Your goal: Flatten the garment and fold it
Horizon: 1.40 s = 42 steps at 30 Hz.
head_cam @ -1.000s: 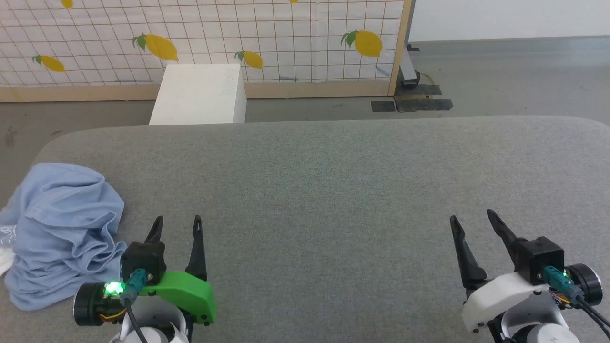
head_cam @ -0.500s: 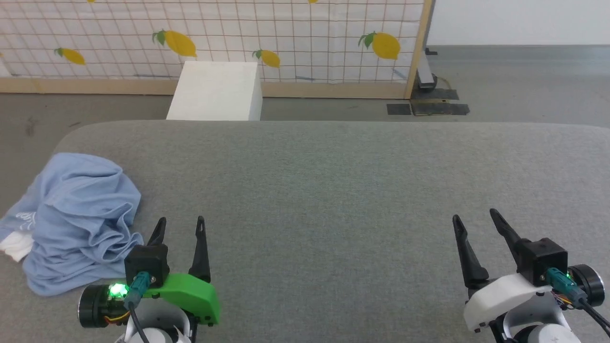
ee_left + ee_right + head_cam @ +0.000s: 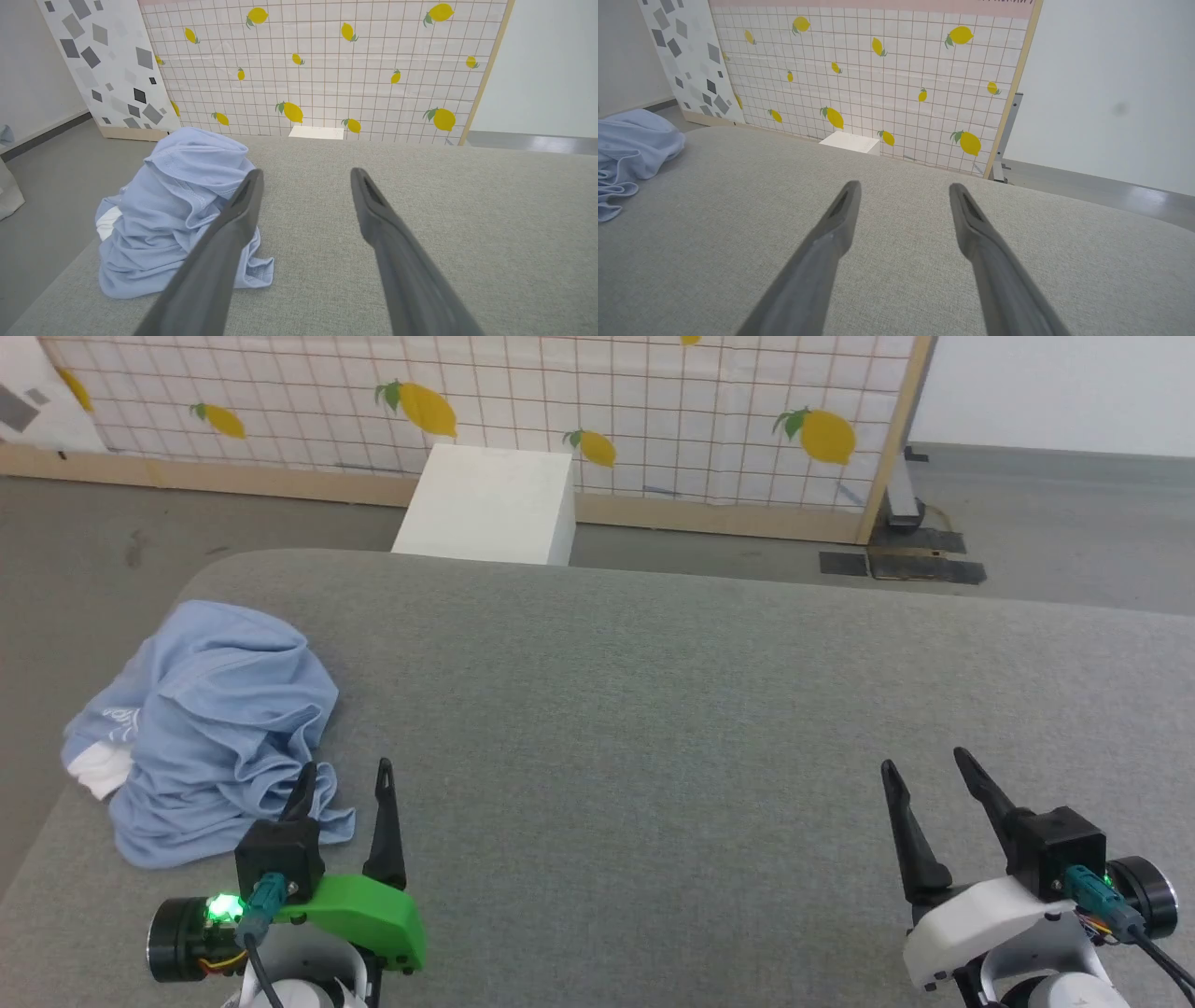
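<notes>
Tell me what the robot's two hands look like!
Both have two long, thin, dark pointed fingers, a black block and a teal plug with a dark cable. The left gripper wears a bright green cover with a glowing green light beside it. The right gripper wears a white cover, with a small green light.

Lt-blue garment (image 3: 219, 719) w/ white bit, crumpled in heap at table's left edge.
</notes>
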### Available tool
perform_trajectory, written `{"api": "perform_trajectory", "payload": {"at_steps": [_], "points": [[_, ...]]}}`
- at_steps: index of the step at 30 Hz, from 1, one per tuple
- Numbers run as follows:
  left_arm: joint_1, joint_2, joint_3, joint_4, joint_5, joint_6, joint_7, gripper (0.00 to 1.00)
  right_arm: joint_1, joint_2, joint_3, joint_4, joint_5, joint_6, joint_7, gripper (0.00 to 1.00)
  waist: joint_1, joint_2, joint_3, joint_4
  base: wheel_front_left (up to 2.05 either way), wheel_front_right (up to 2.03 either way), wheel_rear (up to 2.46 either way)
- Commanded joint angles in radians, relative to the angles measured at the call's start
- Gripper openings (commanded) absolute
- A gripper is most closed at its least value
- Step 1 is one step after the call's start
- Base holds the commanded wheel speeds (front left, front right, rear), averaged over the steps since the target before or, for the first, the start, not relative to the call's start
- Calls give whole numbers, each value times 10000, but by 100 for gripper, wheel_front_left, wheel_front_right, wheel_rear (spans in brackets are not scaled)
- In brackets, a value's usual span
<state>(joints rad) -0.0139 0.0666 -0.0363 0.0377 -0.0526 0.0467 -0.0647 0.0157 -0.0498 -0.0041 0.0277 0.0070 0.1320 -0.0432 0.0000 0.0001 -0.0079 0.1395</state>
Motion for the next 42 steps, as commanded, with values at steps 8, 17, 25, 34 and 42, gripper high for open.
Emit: {"api": "perform_trajectory", "payload": {"at_steps": [8,17,25,34,42], "points": [[58,158,57,5,-244,257,-246,100,-78,-1,65,143,37,-4,-156,100,0,-1,-43,496,0,0,0],[196,241,123,-27,-413,413,-432,100,-84,-2,130,234,72,-5,-228,100,0,-1,-65,897,0,0,0],[227,268,123,-29,-545,524,-596,100,-131,-2,141,248,81,-6,-315,100,0,-1,-30,1274,0,0,0],[302,296,135,20,-682,666,-783,100,-160,-2,181,327,148,-7,-430,100,0,-1,-24,1691,0,0,0],[375,298,95,95,-804,819,-947,100,-195,-3,240,373,173,-8,-520,100,0,-1,0,2013,0,0,0]]}}
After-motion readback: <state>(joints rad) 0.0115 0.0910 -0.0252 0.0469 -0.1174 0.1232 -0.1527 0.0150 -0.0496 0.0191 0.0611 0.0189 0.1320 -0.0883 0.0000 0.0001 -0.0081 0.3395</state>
